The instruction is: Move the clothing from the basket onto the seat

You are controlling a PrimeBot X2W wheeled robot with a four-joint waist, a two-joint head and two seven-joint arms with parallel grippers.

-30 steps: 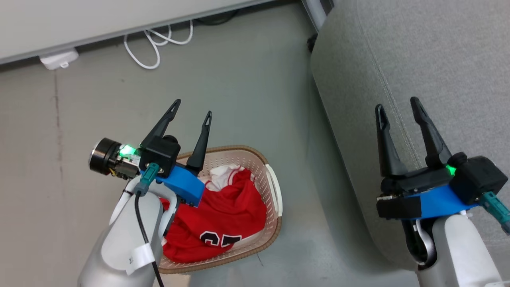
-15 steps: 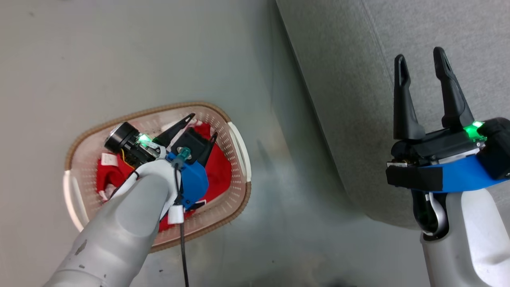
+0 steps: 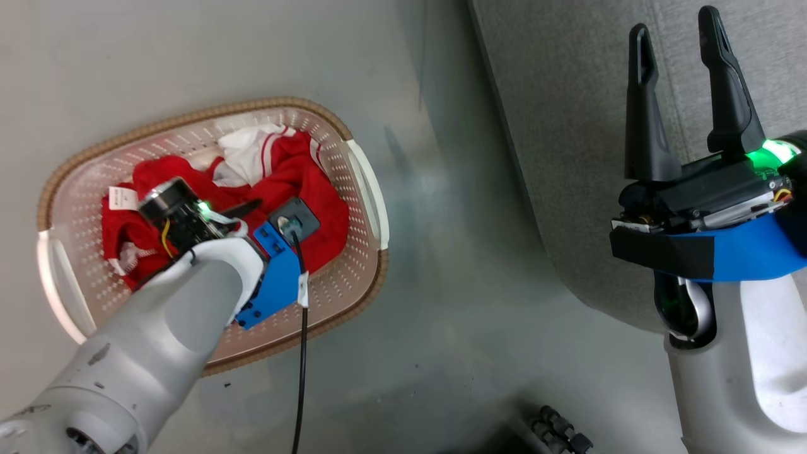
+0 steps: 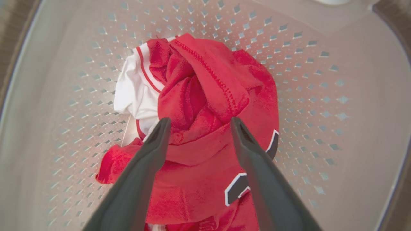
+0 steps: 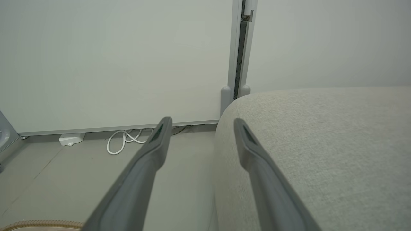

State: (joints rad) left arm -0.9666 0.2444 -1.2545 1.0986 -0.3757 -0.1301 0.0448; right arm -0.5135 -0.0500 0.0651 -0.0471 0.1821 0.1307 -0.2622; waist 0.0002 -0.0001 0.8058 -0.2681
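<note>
The cream basket [image 3: 189, 116] stands on the floor at the left of the head view, holding crumpled red clothing [image 3: 296, 183] with a white-lined part at the top. My left gripper [image 3: 265, 211] points down into it. In the left wrist view that gripper [image 4: 199, 120] is open, its fingers straddling a raised fold of the red clothing [image 4: 208, 96], black numerals [image 4: 237, 189] near the right finger; whether they touch the cloth I cannot tell. My right gripper [image 3: 673, 19] is open and empty over the grey seat [image 3: 567, 126].
Grey floor lies between the basket and the seat. The right wrist view has the seat's rounded edge [image 5: 321, 144], a pale wall, a coiled white cable [image 5: 123, 141] and a white adapter [image 5: 71, 138]. A dark object [image 3: 555, 429] sits at the head view's bottom edge.
The head camera has tilted down, shifting the whole picture. My left gripper has dropped from above the basket's rim down into it, over the clothing. The right gripper stays open above the seat.
</note>
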